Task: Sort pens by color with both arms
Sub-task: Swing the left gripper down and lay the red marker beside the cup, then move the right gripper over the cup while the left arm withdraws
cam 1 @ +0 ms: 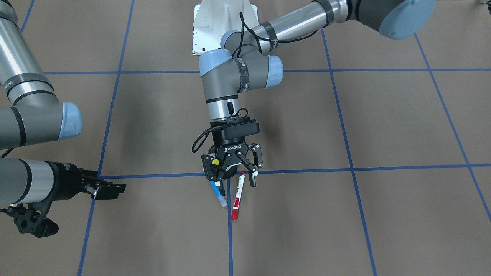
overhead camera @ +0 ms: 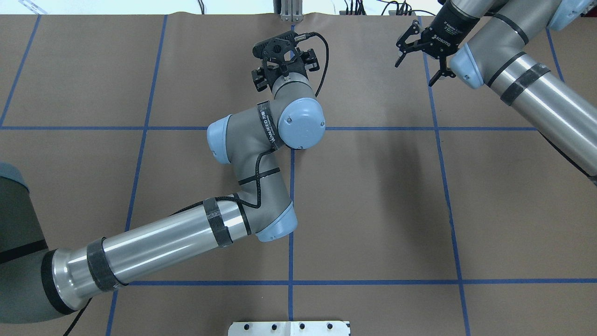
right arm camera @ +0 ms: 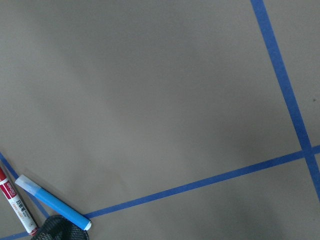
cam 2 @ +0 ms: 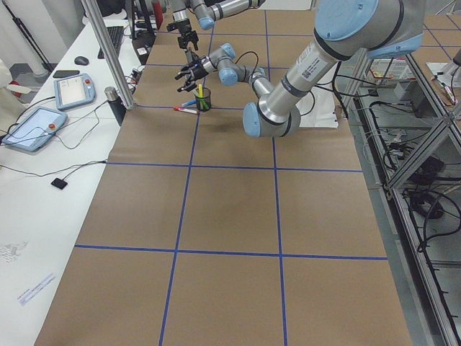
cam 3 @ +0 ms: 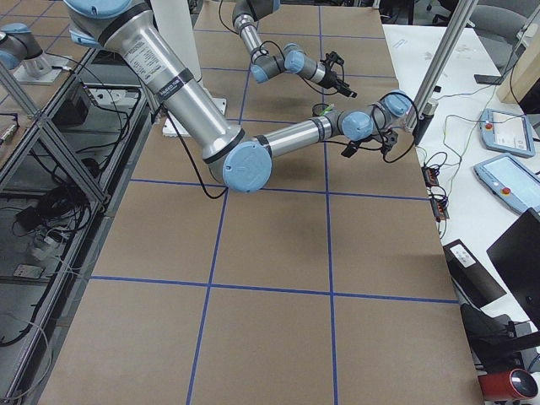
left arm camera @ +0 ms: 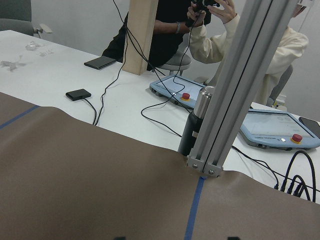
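Note:
My left gripper [cam 1: 236, 184] is open and points more level than down, above the black mesh cup [cam 2: 203, 101]. A yellow pen [cam 1: 216, 162] stands in that cup, under the gripper's left finger. A lime green pen [cam 2: 206, 103] seems to stand there too. The blue pen [cam 1: 219, 194] and the white pen with the red cap [cam 1: 237, 197] lie side by side on the paper just in front of the cup. They also show in the right wrist view: the blue pen [right arm camera: 52, 202], the red-capped pen [right arm camera: 15, 202] and the cup's rim [right arm camera: 60, 230]. My right gripper [overhead camera: 414, 73] is open and empty, well off to the side.
Brown paper [overhead camera: 373, 186] with blue tape lines [overhead camera: 447, 186] covers the table. An aluminium post [left arm camera: 235, 90] stands at the table's far edge past the cup, with tablets, cables and seated people beyond. The white base plate [cam 1: 211, 23] is behind the left arm.

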Action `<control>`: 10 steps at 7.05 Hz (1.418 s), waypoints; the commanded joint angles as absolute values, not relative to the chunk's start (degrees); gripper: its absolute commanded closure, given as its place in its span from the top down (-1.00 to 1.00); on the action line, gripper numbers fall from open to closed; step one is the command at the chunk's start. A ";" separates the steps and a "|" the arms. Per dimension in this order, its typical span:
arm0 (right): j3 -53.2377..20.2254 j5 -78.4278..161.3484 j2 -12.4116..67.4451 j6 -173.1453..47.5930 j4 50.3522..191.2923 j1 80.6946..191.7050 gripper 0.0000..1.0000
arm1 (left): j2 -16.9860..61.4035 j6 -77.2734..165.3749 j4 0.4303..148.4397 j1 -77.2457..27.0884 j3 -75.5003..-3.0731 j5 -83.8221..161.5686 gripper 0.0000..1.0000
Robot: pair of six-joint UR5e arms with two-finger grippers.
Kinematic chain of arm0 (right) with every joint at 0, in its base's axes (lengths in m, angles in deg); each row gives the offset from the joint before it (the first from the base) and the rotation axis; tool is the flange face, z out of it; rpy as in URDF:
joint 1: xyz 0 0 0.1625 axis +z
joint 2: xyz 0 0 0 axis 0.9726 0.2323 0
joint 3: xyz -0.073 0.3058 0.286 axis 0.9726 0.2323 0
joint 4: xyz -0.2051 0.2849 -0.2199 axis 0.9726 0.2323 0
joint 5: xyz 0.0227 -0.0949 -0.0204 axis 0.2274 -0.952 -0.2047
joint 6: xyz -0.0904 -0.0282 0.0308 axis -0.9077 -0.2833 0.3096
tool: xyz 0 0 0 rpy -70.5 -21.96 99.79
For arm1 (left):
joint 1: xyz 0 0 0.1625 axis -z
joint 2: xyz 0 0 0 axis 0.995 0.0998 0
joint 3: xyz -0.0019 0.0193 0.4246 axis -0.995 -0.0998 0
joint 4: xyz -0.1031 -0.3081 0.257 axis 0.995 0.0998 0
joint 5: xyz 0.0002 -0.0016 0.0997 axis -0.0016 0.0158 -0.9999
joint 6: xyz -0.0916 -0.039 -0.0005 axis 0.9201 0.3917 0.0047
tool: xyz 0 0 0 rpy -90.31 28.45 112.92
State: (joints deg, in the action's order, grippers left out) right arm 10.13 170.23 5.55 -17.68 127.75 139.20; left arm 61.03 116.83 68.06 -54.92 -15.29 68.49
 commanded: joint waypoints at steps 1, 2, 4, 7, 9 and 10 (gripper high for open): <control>10.31 170.83 5.43 -17.67 127.92 139.15 0.98 | 60.71 107.70 67.15 -54.48 -21.48 70.58 0.98; 10.92 174.76 5.43 -17.75 127.92 138.45 0.98 | 60.01 103.80 63.31 -52.91 -26.40 74.52 0.98; 11.88 177.17 2.56 -18.80 127.66 138.01 0.98 | 54.51 101.41 49.27 -46.52 -41.66 94.15 0.99; 20.73 177.69 -7.80 -17.59 128.18 135.30 0.98 | 46.77 97.82 45.61 -33.44 -47.63 124.28 0.99; 26.81 180.15 -11.78 -7.01 128.36 133.53 0.97 | 38.34 81.17 45.17 -24.02 -48.86 141.73 0.99; 26.92 180.24 -12.23 -1.11 128.28 132.04 0.97 | 34.38 75.17 44.82 -21.46 -48.78 145.27 0.99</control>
State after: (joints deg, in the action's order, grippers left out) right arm 25.74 179.77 -11.09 -7.78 128.29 133.54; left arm 39.06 82.81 45.13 -25.23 -48.54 139.34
